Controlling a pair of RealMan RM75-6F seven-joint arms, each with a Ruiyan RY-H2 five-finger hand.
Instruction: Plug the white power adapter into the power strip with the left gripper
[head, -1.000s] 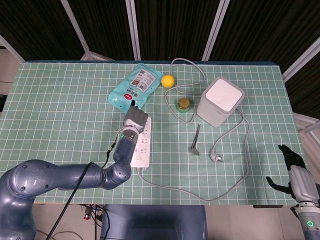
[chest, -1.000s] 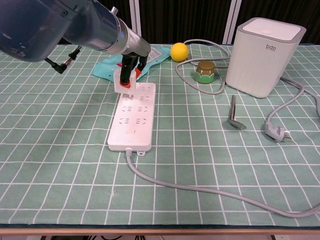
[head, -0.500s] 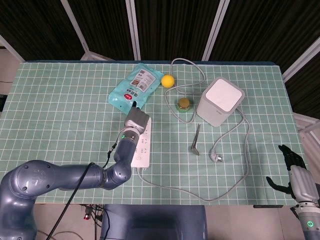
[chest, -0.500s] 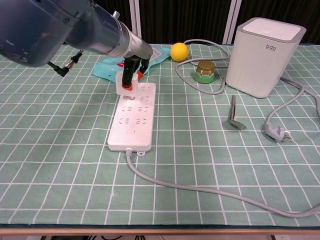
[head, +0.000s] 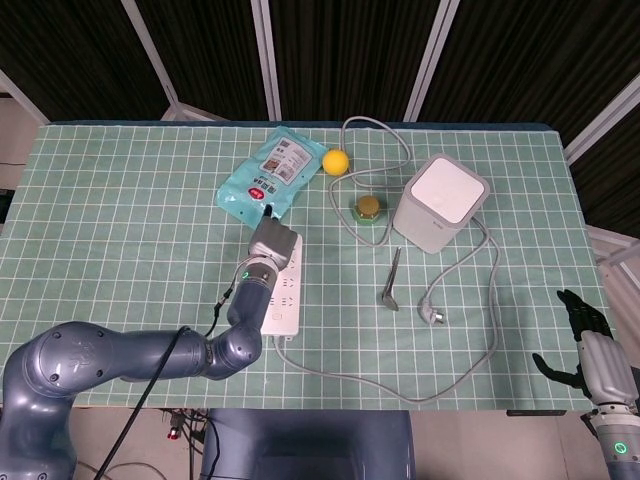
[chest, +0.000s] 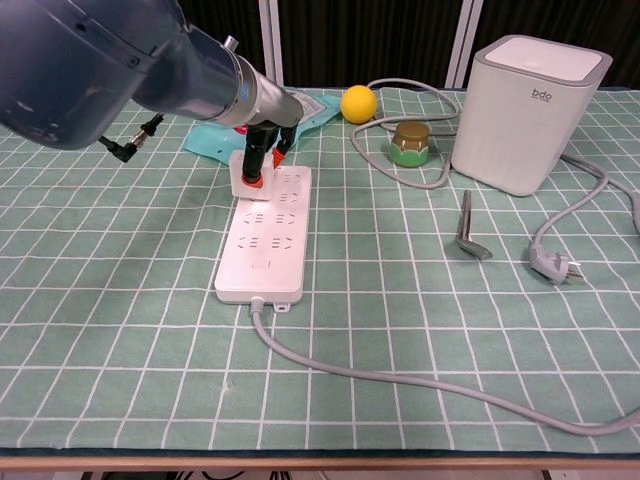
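The white power strip (chest: 268, 235) lies lengthwise left of centre, its grey cable running off the near end; it also shows in the head view (head: 284, 295). My left hand (chest: 262, 140) reaches over the strip's far end and pinches the white power adapter (chest: 241, 174) between red-tipped fingers. The adapter sits low against the far sockets, leaning slightly; its prongs are hidden. From above, my left hand (head: 272, 241) covers the adapter. My right hand (head: 588, 345) hangs off the table's near right corner, fingers apart, holding nothing.
Behind the strip lie a teal packet (chest: 311, 108), a yellow ball (chest: 358, 103) and a small green jar (chest: 409, 143). A white box appliance (chest: 528, 100) stands at the right, its grey plug (chest: 553, 264) loose on the cloth. A grey metal tool (chest: 467, 238) lies nearby.
My left hand has lowered the adapter from just above the strip's far end down against its sockets. The right hand has not moved.
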